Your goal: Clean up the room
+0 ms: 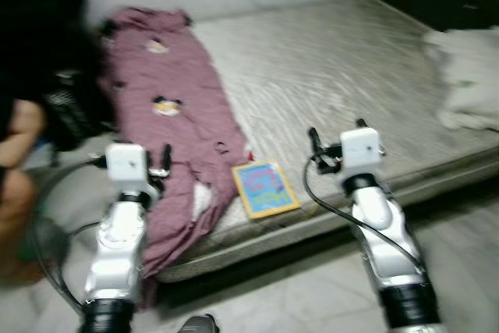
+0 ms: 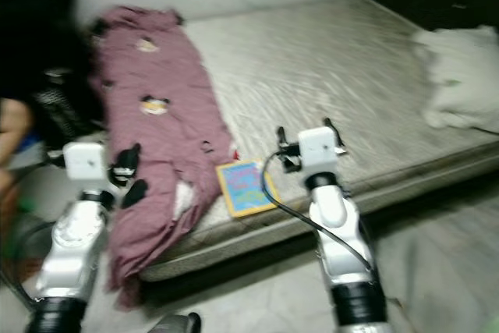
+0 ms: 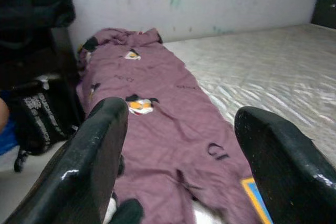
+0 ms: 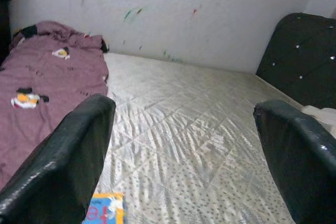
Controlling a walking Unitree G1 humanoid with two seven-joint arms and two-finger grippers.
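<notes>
Nothing tidied yet, I judge: maroon blanket (image 1: 175, 122) at eleven o'clock, book (image 1: 265, 188) at twelve, left gripper (image 3: 178, 156) and right gripper (image 4: 184, 150) both spread, empty.

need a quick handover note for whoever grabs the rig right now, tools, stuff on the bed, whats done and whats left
Left tool: open, holding nothing, raised over the hanging edge of the maroon blanket.
Right tool: open, holding nothing, raised over the front edge of the mattress.
Things: the maroon blanket lies spread along the left side of the mattress, one end drooping off the front. A blue and yellow book lies flat near the front edge, between the two tools. A white bundle of cloth sits at the far right.
Done: nothing picked up yet.
Left: blanket, book and white bundle are all still to tidy.
</notes>
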